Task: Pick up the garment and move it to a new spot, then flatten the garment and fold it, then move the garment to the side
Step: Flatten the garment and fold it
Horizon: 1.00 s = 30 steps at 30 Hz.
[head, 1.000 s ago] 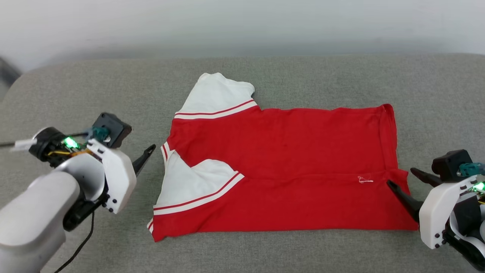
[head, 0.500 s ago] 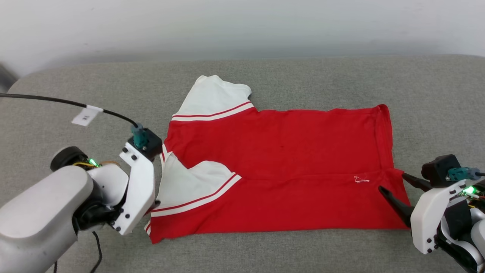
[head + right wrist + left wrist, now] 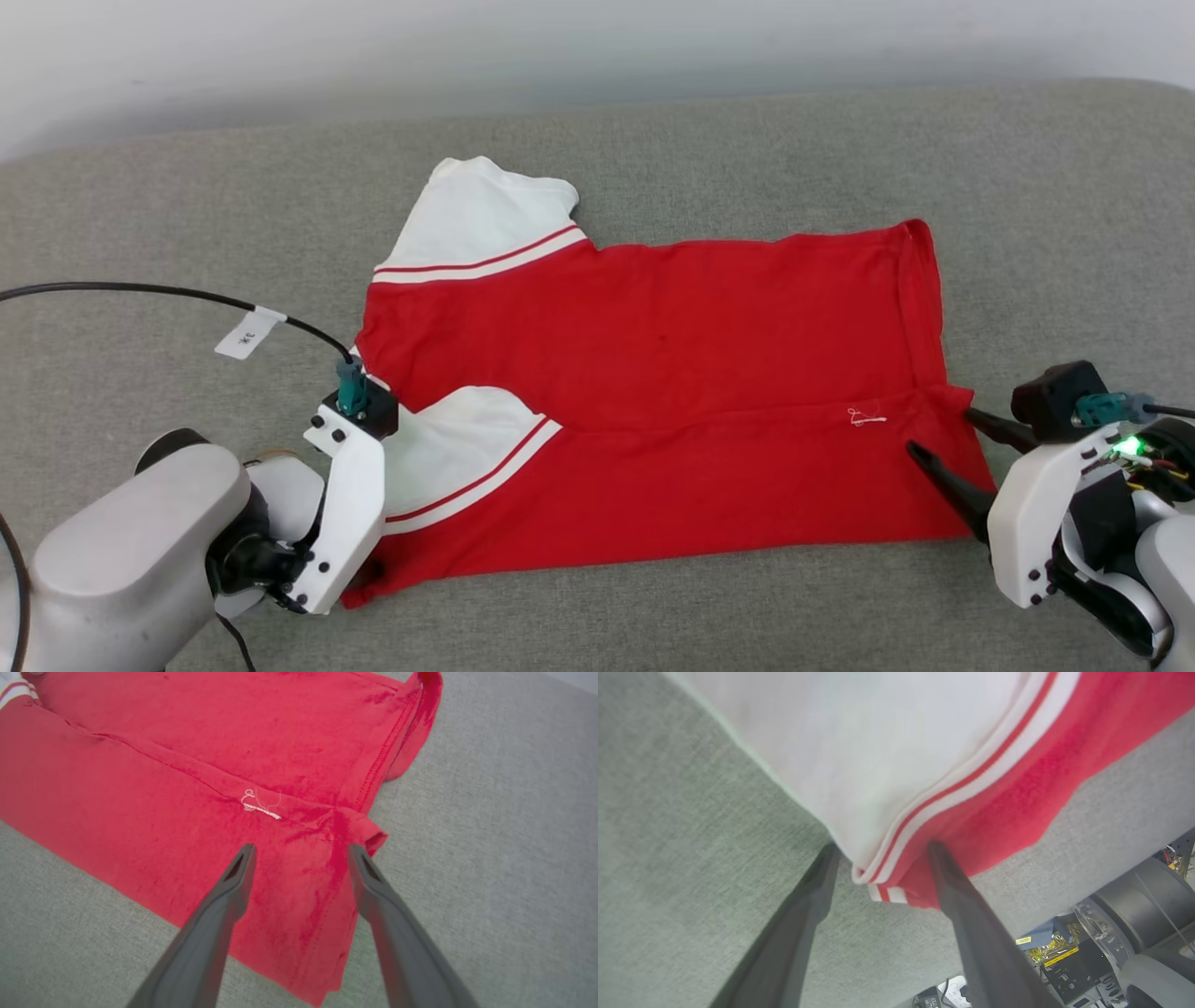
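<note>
The garment point(image 3: 653, 392) lies flat on the grey cushion, red with white sleeves point(image 3: 476, 219) and red-and-white trim, its near side folded in to about the middle. My left gripper point(image 3: 882, 847) is open and points down at the near-left corner, one finger on each side of the striped sleeve trim point(image 3: 878, 877). In the head view its white wrist housing point(image 3: 350, 504) covers the fingers. My right gripper point(image 3: 941, 432) is open just above the garment's right hem corner point(image 3: 369, 835), with red cloth between and under its fingers point(image 3: 233, 882). A white thread loop point(image 3: 259, 805) sits just ahead of it.
The grey upholstered cushion point(image 3: 187, 215) runs wide on all sides, with a pale wall point(image 3: 597, 47) behind it. A black cable with a white tag point(image 3: 247, 333) arcs over the cushion to my left wrist. Robot base parts point(image 3: 1115, 952) show past the cushion's near edge.
The head camera has shifted. My left arm swung from left of the garment to its near-left corner and turned its fingers down. The right gripper stays by the right hem corner.
</note>
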Tool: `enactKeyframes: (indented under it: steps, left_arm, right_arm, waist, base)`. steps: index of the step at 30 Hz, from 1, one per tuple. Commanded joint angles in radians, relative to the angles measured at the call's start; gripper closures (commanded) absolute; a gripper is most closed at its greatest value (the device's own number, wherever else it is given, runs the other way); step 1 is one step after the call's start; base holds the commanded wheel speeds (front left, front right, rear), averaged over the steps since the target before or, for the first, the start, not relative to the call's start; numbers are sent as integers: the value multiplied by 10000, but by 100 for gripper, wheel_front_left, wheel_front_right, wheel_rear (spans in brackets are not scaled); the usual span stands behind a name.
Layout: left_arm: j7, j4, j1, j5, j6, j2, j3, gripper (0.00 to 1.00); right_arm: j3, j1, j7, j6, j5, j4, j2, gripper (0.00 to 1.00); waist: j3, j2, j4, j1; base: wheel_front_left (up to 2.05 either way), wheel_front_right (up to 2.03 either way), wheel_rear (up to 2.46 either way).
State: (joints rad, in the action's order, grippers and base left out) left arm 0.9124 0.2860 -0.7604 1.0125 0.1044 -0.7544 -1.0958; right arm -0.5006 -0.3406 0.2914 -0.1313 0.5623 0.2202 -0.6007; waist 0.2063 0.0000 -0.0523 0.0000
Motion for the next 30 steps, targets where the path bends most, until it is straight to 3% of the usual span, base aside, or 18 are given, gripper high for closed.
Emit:
enactKeyframes:
  steps: [1, 4, 5, 6, 10, 13, 22, 26, 30]
  left_arm:
    - [-11, 211, 247, -37, -14, 123, -164, 0]
    - [-3, 544, 444, -42, 45, 248, -382, 0]
    - [-21, 620, 480, -30, 46, 268, -429, 62]
    - [-26, 664, 508, 3, 69, 283, -459, 100]
    - [-144, 567, 444, 179, 163, 274, -435, 100]
    - [-279, 326, 270, 69, 207, 87, -475, 100]
    - [-790, -598, -207, -180, 237, -236, -601, 100]
    - [-911, -936, -337, -320, 243, -221, -773, 100]
    - [-980, -1173, -568, -356, 243, -121, -870, 100]
  right_arm:
    - [-52, -182, 28, 11, -37, -8, 34, 0]
    - [-130, -298, 17, 11, -1, 25, 11, 0]
    - [-139, -341, 35, 11, 26, 21, -20, 0]
    - [-137, -366, 57, 11, 47, 23, -64, 0]
    - [-75, -547, 215, 11, 196, -175, -370, 0]
    - [-242, -759, 810, 11, 307, -494, -988, 0]
    - [-1199, -1728, 4176, 11, 1485, -1717, -2941, 0]
    - [-1762, -1890, 5571, 11, 1817, -1694, -3260, 0]
    - [-1935, -1893, 5952, 11, 1864, -1149, -2840, 0]
  waist:
    - [168, 0, -118, 0]
    - [243, 0, -175, 0]
    - [237, 0, -182, 0]
    - [212, 0, -181, 0]
    - [-55, 0, -85, 0]
    - [-299, 0, 7, 0]
    - [-455, 0, 342, 0]
    - [-260, 0, 518, 0]
    - [20, 0, 717, 0]
  base:
    - [0, 0, 0]
    - [0, 0, 0]
    - [0, 0, 0]
    - [0, 0, 0]
    - [0, 0, 0]
    - [0, 0, 0]
    - [0, 0, 0]
    - [0, 0, 0]
    - [0, 0, 0]
